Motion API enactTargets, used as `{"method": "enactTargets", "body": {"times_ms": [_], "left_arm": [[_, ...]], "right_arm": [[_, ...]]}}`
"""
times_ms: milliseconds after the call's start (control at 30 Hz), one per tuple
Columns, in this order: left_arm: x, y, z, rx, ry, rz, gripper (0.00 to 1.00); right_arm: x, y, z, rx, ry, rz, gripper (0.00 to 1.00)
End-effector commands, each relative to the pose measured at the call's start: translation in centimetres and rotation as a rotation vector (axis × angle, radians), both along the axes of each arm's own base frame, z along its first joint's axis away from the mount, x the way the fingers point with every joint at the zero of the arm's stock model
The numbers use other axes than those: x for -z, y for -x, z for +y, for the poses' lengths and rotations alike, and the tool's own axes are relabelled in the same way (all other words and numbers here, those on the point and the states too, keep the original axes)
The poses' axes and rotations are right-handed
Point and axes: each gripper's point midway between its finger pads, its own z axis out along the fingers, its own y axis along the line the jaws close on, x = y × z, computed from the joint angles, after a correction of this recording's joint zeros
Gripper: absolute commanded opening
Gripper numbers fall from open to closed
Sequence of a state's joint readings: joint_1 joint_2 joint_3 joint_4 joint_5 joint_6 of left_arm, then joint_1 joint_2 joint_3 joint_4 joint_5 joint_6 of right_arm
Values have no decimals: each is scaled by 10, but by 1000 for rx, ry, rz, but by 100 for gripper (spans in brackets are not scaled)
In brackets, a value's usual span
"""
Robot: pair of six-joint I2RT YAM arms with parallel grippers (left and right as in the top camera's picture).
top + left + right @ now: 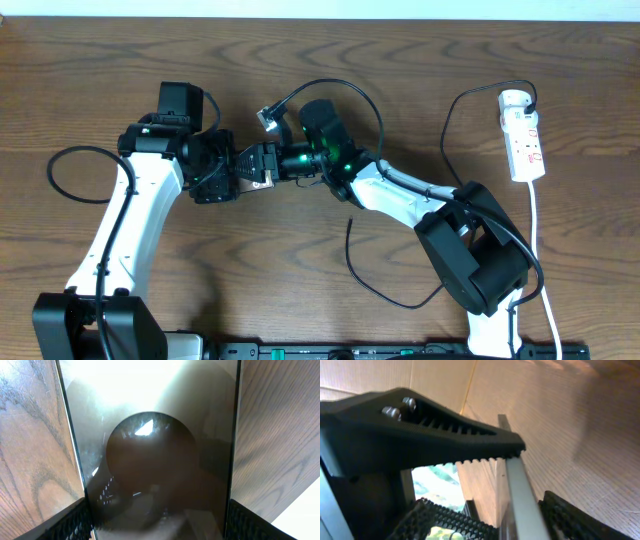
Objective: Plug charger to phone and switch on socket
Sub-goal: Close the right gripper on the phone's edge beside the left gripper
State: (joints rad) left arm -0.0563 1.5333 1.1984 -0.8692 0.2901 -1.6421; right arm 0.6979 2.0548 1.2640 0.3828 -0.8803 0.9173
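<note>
The phone (250, 160) hangs above the table between my two grippers. Its dark glossy face (150, 460) fills the left wrist view, and my left gripper (157, 527) is shut on its two long edges. From the other end, my right gripper (505, 520) is still part open around it, and the phone's grey edge (517, 490) lies against one finger. Overhead, the left gripper (228, 172) and right gripper (270, 162) face each other. The white socket (524, 135) lies at the far right. The charger's thin black cable (446, 140) leaves it and loops under the right arm to a loose end (349, 225).
The socket's white cord (540, 250) runs down the right side toward the front edge. A thicker black robot cable (335, 84) arcs over the right wrist. Another (55, 175) loops left of the left arm. Bare wooden tabletop (250, 270) lies below the grippers.
</note>
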Motion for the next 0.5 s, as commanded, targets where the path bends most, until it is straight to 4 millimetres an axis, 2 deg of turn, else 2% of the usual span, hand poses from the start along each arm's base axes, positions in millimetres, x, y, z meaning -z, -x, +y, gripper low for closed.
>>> {"method": "enactTargets", "body": {"times_ms": [0, 200, 467], "left_arm": [[-11, -3, -1, 30, -7, -39, 7], [-10, -3, 1, 32, -21, -40, 7], [-10, -3, 1, 32, -21, -40, 7]], "right_arm": [[-12, 8, 3, -53, -31, -2, 70], [-13, 10, 3, -65, -35, 1, 60], [-13, 11, 3, -70, -36, 3, 56]]}}
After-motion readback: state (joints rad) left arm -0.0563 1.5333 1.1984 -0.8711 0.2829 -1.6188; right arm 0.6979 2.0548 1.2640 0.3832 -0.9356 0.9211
